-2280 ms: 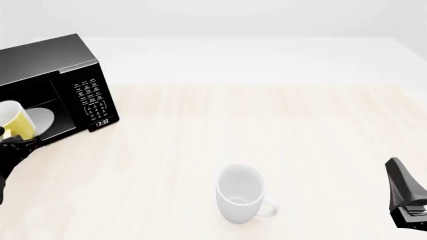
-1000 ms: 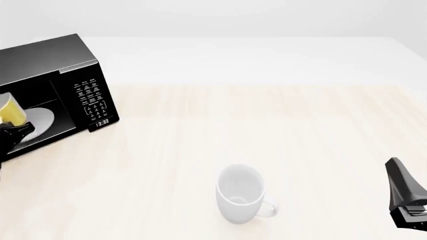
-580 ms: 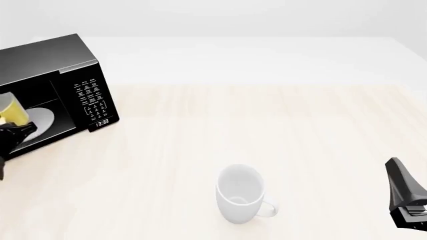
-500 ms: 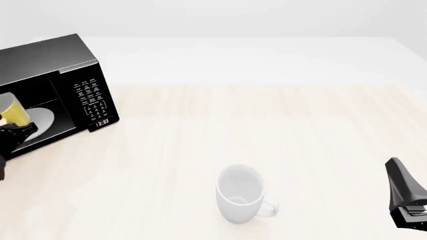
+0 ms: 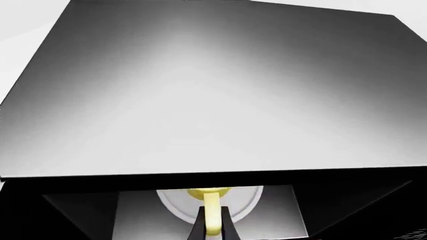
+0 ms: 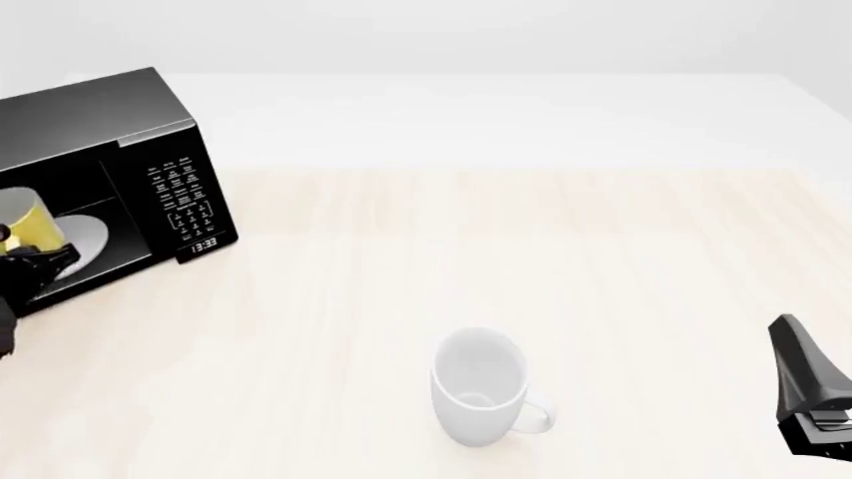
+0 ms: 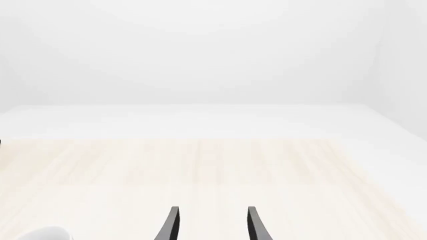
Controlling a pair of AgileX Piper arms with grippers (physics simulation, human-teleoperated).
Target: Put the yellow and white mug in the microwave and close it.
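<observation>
The black microwave [image 6: 127, 130] stands at the table's far left with its cavity open toward me. The yellow and white mug [image 6: 27, 222] is inside that cavity, over the white turntable plate [image 6: 83, 238]; whether it rests on the plate I cannot tell. My left gripper [image 6: 38, 259] is shut on the mug's yellow handle [image 5: 211, 216], seen between the fingers [image 5: 199, 229] in the left wrist view, below the microwave's grey top [image 5: 213, 100]. My right gripper [image 7: 212, 225] is open and holds nothing, hanging low at the right edge [image 6: 793, 344].
A larger all-white mug [image 6: 480, 384] stands upright in the near middle of the table, handle to the right; its rim [image 7: 43, 234] shows in the right wrist view. The microwave's keypad [image 6: 184, 195] faces the table's middle. Its door is out of view.
My left gripper has carried the yellow mug leftward and deeper into the microwave cavity, over the turntable. In the last half second it barely shifted. The right arm has stayed still.
</observation>
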